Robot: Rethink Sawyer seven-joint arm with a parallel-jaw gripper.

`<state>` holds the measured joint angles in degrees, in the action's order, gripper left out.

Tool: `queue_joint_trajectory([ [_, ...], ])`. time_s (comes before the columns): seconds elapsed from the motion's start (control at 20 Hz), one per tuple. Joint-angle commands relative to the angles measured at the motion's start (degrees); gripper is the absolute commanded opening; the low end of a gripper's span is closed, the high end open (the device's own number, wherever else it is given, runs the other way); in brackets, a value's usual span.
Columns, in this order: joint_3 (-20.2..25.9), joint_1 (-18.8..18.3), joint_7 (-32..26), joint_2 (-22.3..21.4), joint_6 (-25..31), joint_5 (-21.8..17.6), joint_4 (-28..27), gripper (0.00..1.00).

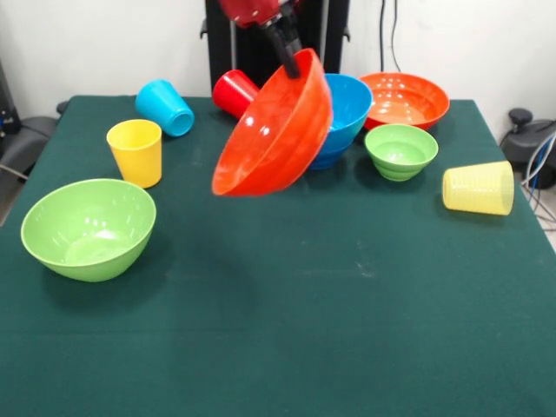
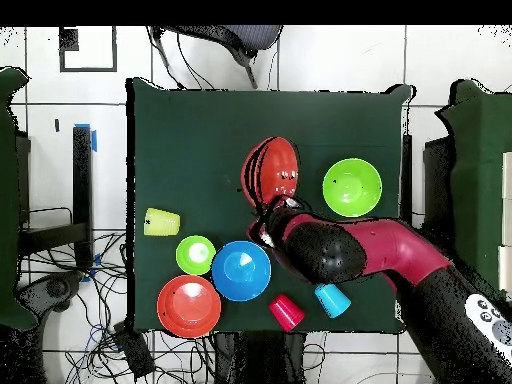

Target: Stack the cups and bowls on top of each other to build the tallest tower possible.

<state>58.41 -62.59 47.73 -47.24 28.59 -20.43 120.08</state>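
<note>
- Gripper (image 1: 294, 62) clamped on the rim of the orange-red bowl (image 1: 274, 130), held tilted above the table (image 1: 347, 330).
- No tower yet; remaining bowls and cups scattered, unstacked.

The orange-red bowl (image 1: 274, 130) held at its rim by the gripper (image 1: 291, 61) looks like smooth, glossy plastic with bright reflections on its inside. The blue bowl (image 1: 343, 113) just behind it and the second orange-red bowl (image 1: 404, 100) further to the side shine in the same way. The big green bowl (image 1: 89, 228), well away from the gripper, is glossy inside. The pale yellow cup (image 1: 478, 188) is ribbed, slightly translucent plastic. The table (image 1: 287, 330) has a dark green, matt, cloth-like cover.
</note>
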Motion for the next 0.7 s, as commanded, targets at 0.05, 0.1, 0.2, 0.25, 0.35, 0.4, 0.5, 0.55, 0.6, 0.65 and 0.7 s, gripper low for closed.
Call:
queue_joint_trajectory([
  [0.05, 4.87, 2.69, 1.63, -4.11, 5.76, 0.24, 5.54, 0.00],
  [0.1, 4.99, 2.50, 1.79, -4.07, 5.48, 0.17, 5.66, 0.00],
  [0.2, 5.62, 1.15, 1.51, -3.33, 4.95, 0.32, 5.70, 0.00],
  [0.25, 6.35, -0.05, 1.27, -3.14, 4.40, 0.35, 6.27, 0.00],
  [0.35, 6.67, -0.80, 1.02, -3.14, 4.45, 0.11, 6.61, 0.00],
  [0.4, 6.95, -1.13, 0.92, -3.06, 4.56, 0.20, 6.61, 0.00],
  [0.5, 8.30, -2.64, 0.70, -2.59, 3.98, 0.45, 6.95, 0.00],
  [0.55, 8.93, -3.42, 0.30, -2.43, 3.94, 0.30, 7.46, 0.00],
  [0.6, 9.03, -3.71, 0.27, -2.23, 3.74, -0.01, 7.60, 0.00],
  [0.65, 9.12, -4.10, 0.15, -1.81, 3.53, -0.40, 7.77, 0.00],
  [0.7, 9.20, -4.23, 0.35, -1.59, 3.28, -0.64, 7.84, 0.00],
])
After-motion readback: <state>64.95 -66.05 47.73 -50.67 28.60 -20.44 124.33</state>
